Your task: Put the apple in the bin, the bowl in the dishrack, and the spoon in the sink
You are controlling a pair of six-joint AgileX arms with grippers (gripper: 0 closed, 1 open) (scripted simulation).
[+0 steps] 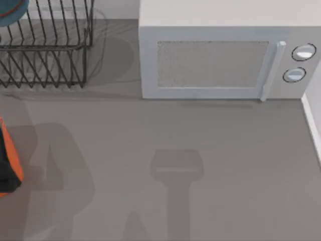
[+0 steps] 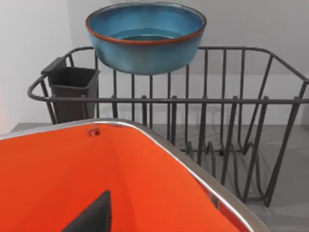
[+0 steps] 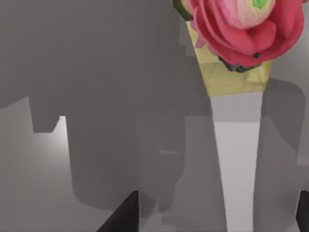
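— Two dark fingertips (image 3: 120,215) of the right pincer (image 3: 212,220), spread wide apart, released, gripping nothing, over the grey bench (image 3: 38,183). Beyond, a pink many-petalled flower (image 3: 241,29) on a pale yellow base.

— And the left pincer?

— Close above the orange rounded bin (image 2: 96,179) with a silvery rim. Clenched or released: cannot tell.

— Whereabouts of the round blue-teal glazed bowl (image 2: 145,38) with the reddish-brown rim?

— Upright, high in the black thin-wire dishrack (image 2: 217,121), by its rear rail, near a dark cutlery holder (image 2: 72,92) hung at one corner.

— From above?

— Dishrack at the bench's far left, white box-shaped microwave (image 1: 220,60) just right of it, bin at the left edge, nearer, apart from both.
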